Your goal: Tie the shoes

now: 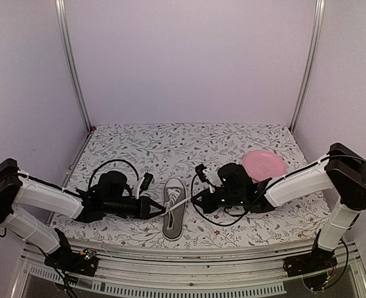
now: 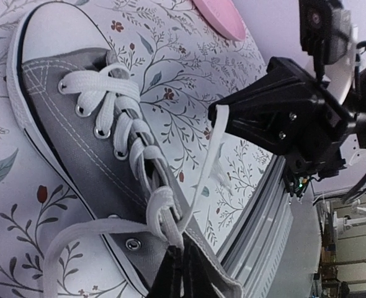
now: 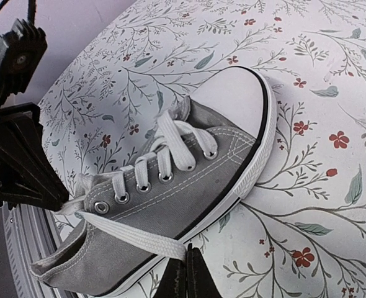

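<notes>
Arms, two in all, stood bolted at the near edge of the table (image 1: 170, 139), the left arm (image 1: 46, 198) and the right arm (image 1: 301, 183) both bent inward toward the middle. Between them lay a single grey sneaker (image 1: 172, 223), upright on its white sole close to the near edge, heel toward the bases and white toe cap pointing away.

The left gripper (image 1: 157, 208) sat just beside the sneaker on one flank and the right gripper (image 1: 198, 200) just beside it on the other. One strand of the white laces (image 1: 178, 203) stretched across the top of the sneaker between the two.

In the left wrist view, the left gripper (image 2: 183, 273) had its fingers pressed together on a looped strand of the white laces (image 2: 164, 211) near the sneaker's (image 2: 90, 130) collar. In the right wrist view, the right gripper (image 3: 186, 273) was likewise pinched tight on a flat strand of the white laces (image 3: 139, 239) drawn down over the side of the sneaker (image 3: 189, 180).

Farther back and to the right, one round pink plate (image 1: 265, 165) rested on the table's floral covering, well apart from the sneaker.
</notes>
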`<action>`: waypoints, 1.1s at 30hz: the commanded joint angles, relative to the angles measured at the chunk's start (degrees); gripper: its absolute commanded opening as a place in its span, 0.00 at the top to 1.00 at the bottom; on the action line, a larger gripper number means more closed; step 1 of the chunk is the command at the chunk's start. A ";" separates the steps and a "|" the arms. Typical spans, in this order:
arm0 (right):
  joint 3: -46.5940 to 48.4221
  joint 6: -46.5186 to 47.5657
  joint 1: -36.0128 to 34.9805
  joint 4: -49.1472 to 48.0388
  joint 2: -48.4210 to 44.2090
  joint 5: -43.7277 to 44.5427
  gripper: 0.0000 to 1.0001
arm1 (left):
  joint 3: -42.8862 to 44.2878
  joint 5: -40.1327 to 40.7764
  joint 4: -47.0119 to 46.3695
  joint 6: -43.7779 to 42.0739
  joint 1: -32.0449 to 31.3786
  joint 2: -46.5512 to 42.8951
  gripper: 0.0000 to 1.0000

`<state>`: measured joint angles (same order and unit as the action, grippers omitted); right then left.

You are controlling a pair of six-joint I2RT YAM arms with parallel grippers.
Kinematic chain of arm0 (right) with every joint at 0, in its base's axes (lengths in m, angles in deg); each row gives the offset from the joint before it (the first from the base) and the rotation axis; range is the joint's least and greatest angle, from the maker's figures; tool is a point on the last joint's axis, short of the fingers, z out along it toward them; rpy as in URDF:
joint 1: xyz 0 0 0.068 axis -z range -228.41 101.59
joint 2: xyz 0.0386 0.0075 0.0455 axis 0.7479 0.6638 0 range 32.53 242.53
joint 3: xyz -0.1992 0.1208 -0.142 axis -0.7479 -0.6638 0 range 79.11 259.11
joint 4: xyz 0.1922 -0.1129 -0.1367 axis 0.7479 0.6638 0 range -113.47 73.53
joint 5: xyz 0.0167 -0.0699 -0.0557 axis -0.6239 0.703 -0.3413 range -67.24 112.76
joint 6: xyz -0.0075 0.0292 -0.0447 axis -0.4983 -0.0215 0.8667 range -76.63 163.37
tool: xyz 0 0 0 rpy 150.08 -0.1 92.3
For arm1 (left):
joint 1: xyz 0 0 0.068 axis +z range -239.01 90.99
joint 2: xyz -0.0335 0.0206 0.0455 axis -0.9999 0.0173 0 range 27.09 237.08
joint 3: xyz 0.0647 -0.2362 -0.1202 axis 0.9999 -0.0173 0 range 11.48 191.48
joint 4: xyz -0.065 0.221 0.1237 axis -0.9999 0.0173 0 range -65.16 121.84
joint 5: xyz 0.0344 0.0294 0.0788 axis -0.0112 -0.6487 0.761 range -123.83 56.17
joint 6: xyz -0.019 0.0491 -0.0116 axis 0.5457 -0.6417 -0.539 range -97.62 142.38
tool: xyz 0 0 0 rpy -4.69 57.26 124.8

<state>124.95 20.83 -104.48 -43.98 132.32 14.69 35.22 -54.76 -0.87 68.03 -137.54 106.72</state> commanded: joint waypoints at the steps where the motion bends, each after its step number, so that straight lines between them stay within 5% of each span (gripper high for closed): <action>1: 2.02 -0.58 0.02 0.56 -1.43 -1.34 0.98 | -0.83 -0.56 -1.99 0.39 -2.15 2.30 1.00; 3: 2.05 -0.42 0.07 0.41 -1.15 -1.86 0.98 | -0.96 0.08 -1.59 0.68 -2.27 2.58 0.99; 12: 0.47 0.52 0.02 -0.36 -0.91 -3.82 0.98 | -2.96 7.34 4.35 0.81 -2.00 -8.37 0.53; 16: 0.22 1.05 -0.06 -0.76 -0.68 -5.32 0.98 | -2.66 9.05 7.41 0.32 -0.71 -12.03 0.40; 18: 0.23 1.22 -0.09 -1.08 -0.49 -5.99 0.98 | -2.30 9.50 8.25 0.47 0.29 -12.29 0.41; 27: 0.57 1.19 -0.11 -2.17 0.13 -7.20 0.98 | 1.89 7.42 9.15 -0.26 3.16 -4.21 0.72; 33: 0.71 1.10 -0.25 -2.43 0.44 -7.57 0.98 | 3.99 4.52 6.36 -0.76 3.40 0.67 0.75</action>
<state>125.61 21.57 -104.55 -44.61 132.23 8.13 37.17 -47.63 7.65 68.40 -134.98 105.32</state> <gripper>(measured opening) 0.024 0.258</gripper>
